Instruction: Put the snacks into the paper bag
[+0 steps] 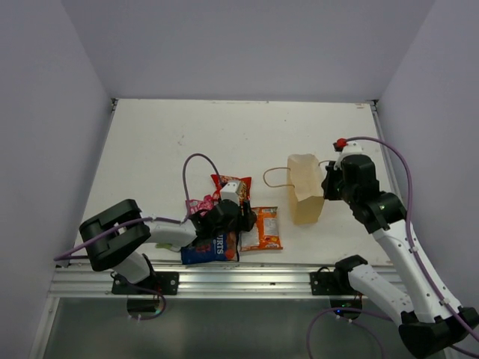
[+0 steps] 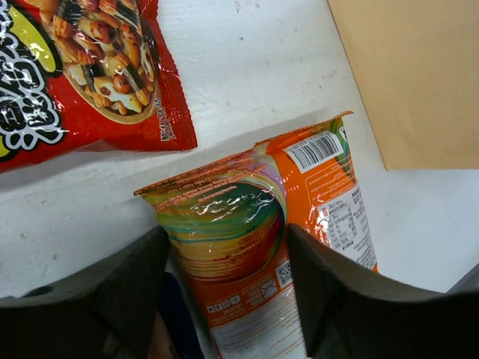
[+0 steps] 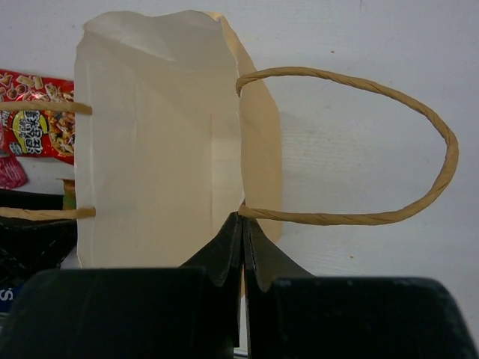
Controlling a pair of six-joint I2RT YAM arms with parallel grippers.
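Observation:
The tan paper bag stands upright with its mouth open upward. That gripper is shut on the bag's rim, beside one loop handle. My left gripper is at the orange snack packet. In the left wrist view its fingers are still open over the orange packet, one at its left edge and one over its middle. A red packet lies behind, a blue crisp bag under the left wrist, and a pink packet to its left.
The table's metal front rail runs right under the arm bases. Grey walls close in the table on three sides. In the left wrist view the paper bag's side lies just right of the orange packet, and the red packet lies upper left.

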